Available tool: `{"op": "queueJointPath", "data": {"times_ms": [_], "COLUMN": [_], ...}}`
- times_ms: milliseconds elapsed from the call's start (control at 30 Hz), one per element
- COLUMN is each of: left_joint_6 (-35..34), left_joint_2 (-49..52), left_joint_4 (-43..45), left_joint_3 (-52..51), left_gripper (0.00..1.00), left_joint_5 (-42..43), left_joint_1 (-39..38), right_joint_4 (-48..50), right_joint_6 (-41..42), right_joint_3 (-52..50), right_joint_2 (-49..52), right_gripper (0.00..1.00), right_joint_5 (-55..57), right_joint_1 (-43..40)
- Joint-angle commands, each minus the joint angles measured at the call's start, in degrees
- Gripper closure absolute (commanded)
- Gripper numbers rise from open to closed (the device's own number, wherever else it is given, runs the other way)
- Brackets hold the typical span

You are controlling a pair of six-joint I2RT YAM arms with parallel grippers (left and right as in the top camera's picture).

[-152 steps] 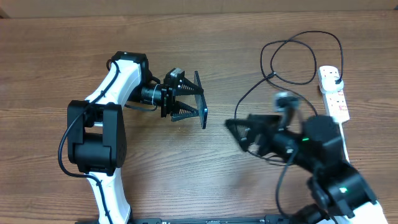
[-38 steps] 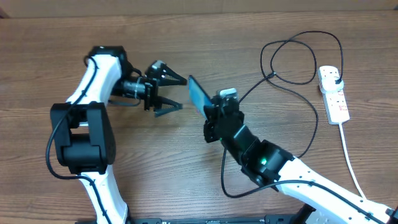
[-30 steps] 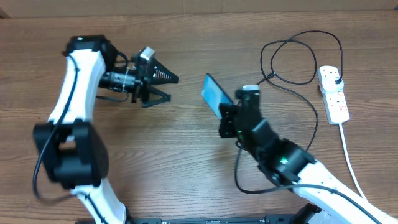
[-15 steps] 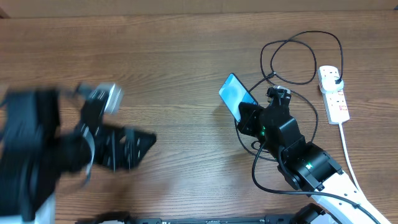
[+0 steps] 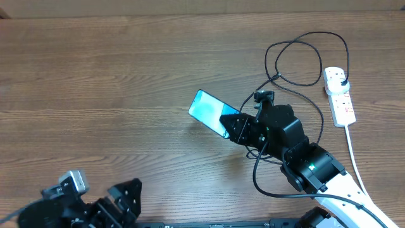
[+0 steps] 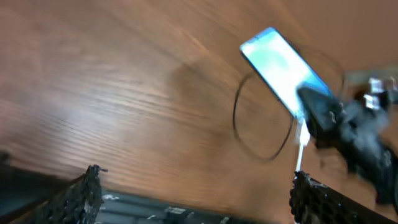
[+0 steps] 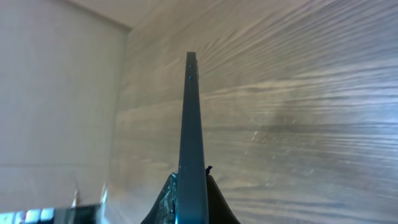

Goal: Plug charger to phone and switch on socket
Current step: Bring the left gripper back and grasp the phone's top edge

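So far only the first part looks under way. The right pincer is pressed together on the right end of the slim black-edged phone with the lit light-blue screen. It holds the phone tilted over the middle of the brown wooden surface; whether the phone touches the wood I cannot tell. The left pincer hangs spread wide and empty at the near-left edge, well apart from everything.

The long thin black charger cable lies in loops at the far right and runs under the right arm. Its small connector tip is not visible, and nothing is seen entering the phone. Its black plug seems seated at the far end of the white elongated power strip near the right edge.

Left to do, by my reading: find the tip, mate it with the phone, then press the strip's switch, whose position is too small to read.
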Motion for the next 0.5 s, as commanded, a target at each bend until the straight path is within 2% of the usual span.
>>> {"op": "queueJointPath", "data": {"times_ms": [0,67,200,267,300,400,467], "left_joint_6": [-17.81,-21.68,-27.41,-34.71,-40.46,-52.11,-56.43], "left_joint_2": [-3.76,-4.72,-3.67,-2.21,-0.90,2.64,5.44], "left_joint_4": [5.11,12.20,34.97,46.16,52.59,63.54,70.14], "left_joint_3": [-9.62,-16.13,-30.84,-37.57,-41.57,-48.83,-52.48], "left_gripper": [0.01,0.00,0.00,0.00,0.00,0.00,0.00], "left_joint_5": [-0.55,3.19,17.27,22.99,26.08,31.78,34.64], "left_joint_1": [0.22,0.22,0.22,0.22,0.22,0.22,0.22], "right_joint_4": [1.57,1.70,1.70,1.46,1.46,1.70,1.70], "right_joint_6": [0.70,2.58,6.51,9.25,10.86,13.84,16.65], "right_joint_3": [1.16,1.16,1.16,1.16,1.16,1.16,1.16], "right_joint_2": [-0.39,-0.39,-0.39,-0.39,-0.39,-0.37,-0.37], "right_gripper": [0.96,0.96,0.96,0.96,0.96,0.96,0.96], "right_joint_5": [-4.28,-4.96,-5.64,-5.60,-5.60,-5.35,-5.33], "right_joint_1": [-0.20,-0.20,-0.20,-0.20,-0.20,-0.20,-0.20]}}
